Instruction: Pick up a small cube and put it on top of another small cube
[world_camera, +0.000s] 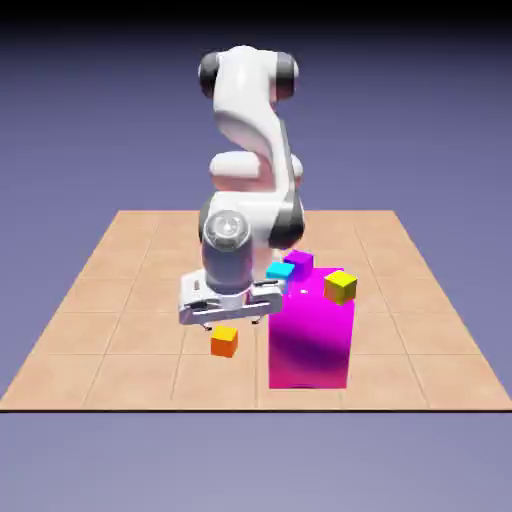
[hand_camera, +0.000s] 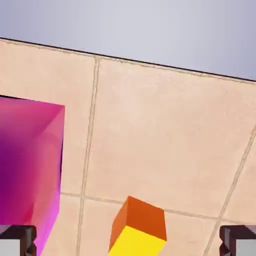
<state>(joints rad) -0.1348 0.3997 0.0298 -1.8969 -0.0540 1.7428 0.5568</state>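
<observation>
The robot hand (hand_camera: 128, 241) is wide open above the little orange cube (world_camera: 224, 342), and the big pink block (world_camera: 310, 335) stands near that cube on the table (world_camera: 130, 340)

Gripper (hand_camera: 128, 241) open wide, fingers (hand_camera: 17, 241) apart, pointing down.

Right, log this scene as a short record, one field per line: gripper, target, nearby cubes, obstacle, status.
gripper: open, empty, tips to either side of the orange cube
target: orange cube, on the tiled table
nearby cubes: yellow, cyan, purple, all seen around the block's top
obstacle: tall magenta block, beside the orange cube, not touching it
status: orange cube not yet grasped
</observation>
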